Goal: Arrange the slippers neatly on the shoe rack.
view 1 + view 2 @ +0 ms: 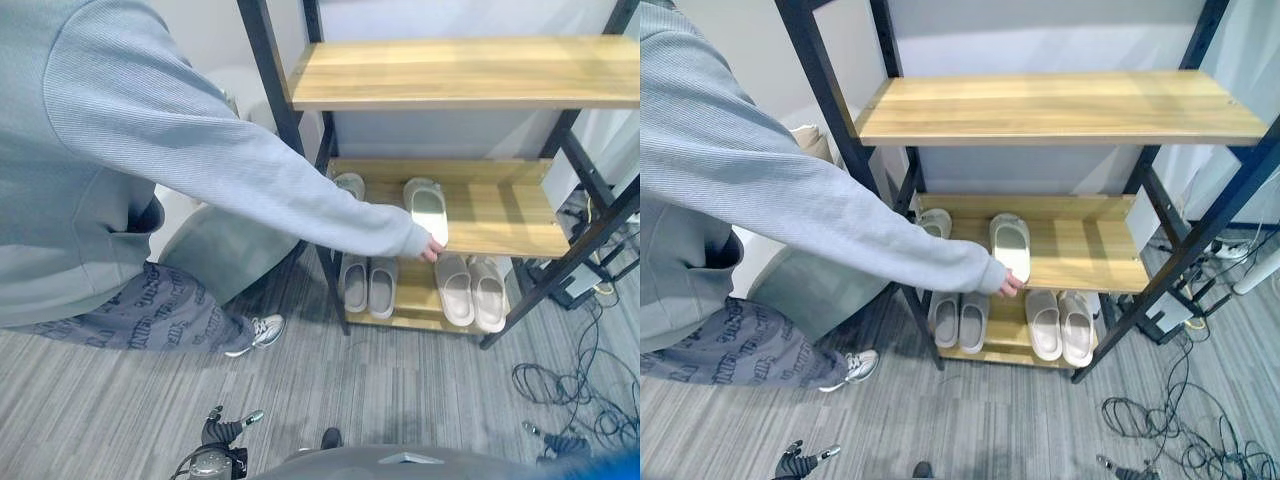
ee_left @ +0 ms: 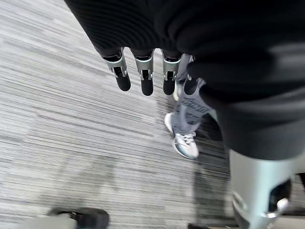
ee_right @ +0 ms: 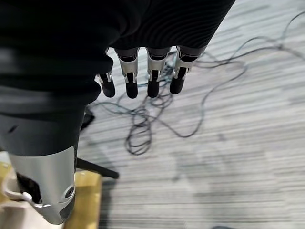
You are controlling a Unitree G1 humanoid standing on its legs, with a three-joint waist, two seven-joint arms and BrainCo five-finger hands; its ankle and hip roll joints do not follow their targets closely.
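Note:
A shoe rack (image 1: pixel 500 72) of black bars and wooden shelves stands ahead. On its middle shelf lie a pale green slipper (image 1: pixel 428 208) and, further left, a second slipper (image 1: pixel 350 184) partly hidden by a person's sleeve. The bottom shelf holds a grey pair (image 1: pixel 368 285) and a beige pair (image 1: pixel 470 290). A person's hand (image 1: pixel 432 248) touches the near end of the pale green slipper. My left hand (image 2: pixel 145 78) hangs low over the carpet with straight fingers and holds nothing. My right hand (image 3: pixel 152 78) hangs the same way, empty, over cables.
The person in a grey sweater (image 1: pixel 120 150) leans in from the left, one sneaker (image 1: pixel 262 330) on the carpet. A grey-green rounded object (image 1: pixel 225 250) stands left of the rack. Loose black cables (image 1: pixel 570 390) lie on the floor at right.

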